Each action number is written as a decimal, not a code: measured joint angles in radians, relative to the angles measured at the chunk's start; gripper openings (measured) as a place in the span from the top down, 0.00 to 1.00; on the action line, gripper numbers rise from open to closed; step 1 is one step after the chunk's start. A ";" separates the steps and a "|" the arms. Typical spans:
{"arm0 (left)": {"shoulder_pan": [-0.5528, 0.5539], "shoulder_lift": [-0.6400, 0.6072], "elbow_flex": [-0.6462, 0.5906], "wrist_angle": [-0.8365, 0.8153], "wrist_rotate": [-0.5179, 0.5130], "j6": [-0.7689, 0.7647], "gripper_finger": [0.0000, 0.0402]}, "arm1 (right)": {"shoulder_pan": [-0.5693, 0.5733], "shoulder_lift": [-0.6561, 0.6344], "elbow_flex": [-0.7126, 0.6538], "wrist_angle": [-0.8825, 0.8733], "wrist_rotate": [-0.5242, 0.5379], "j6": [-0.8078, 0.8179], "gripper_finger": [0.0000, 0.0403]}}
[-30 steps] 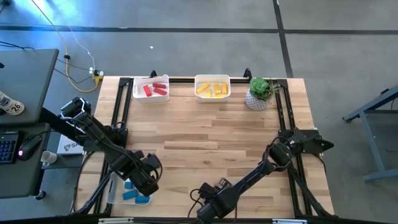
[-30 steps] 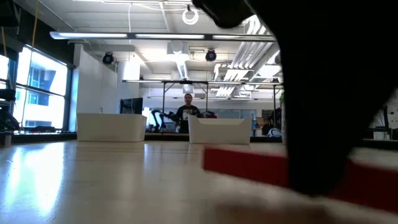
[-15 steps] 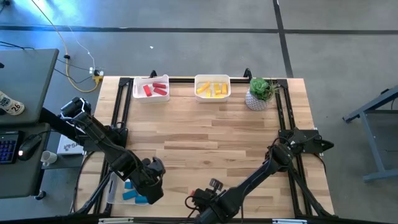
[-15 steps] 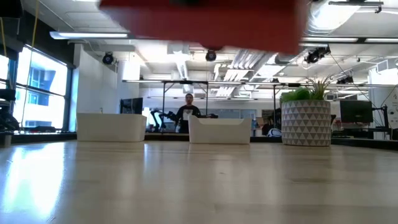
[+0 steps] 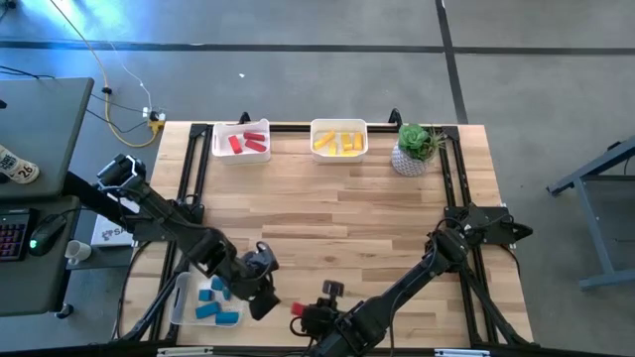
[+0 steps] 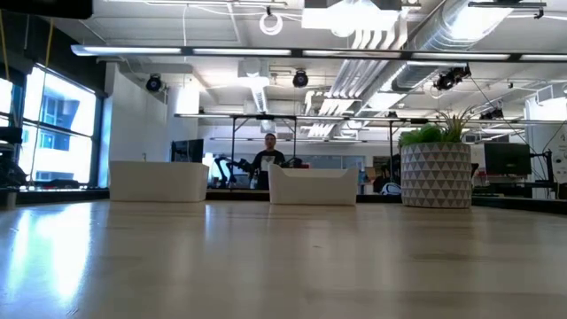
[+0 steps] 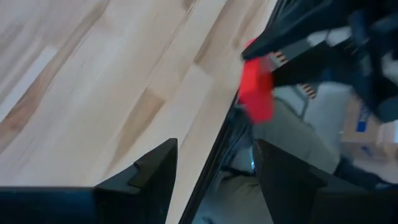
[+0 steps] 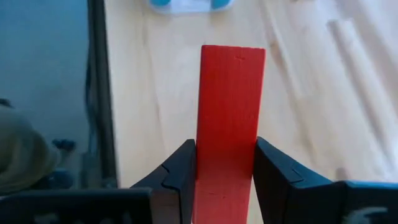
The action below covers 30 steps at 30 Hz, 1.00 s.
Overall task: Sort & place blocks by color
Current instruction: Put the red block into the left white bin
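The right gripper [image 8: 225,177] is clamping a red block [image 8: 229,118] at the counter's [image 5: 337,208] near edge. Just beside it, the left gripper [image 7: 214,168] is hanging with fingers spread and empty, near the bin of blue blocks [image 5: 212,300].

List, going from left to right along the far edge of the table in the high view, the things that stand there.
bin of red blocks → bin of yellow blocks → potted plant
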 joint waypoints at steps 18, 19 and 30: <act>0.097 0.000 0.000 0.057 0.003 0.009 0.51 | -0.030 -0.001 -0.001 -0.011 0.221 -0.074 0.74; 0.100 0.000 0.000 0.058 0.003 0.008 0.51 | -0.033 -0.001 -0.001 -0.009 0.230 -0.074 0.74; 0.106 0.000 0.000 0.073 0.003 0.009 0.51 | -0.066 -0.002 -0.001 -0.002 0.255 -0.072 0.74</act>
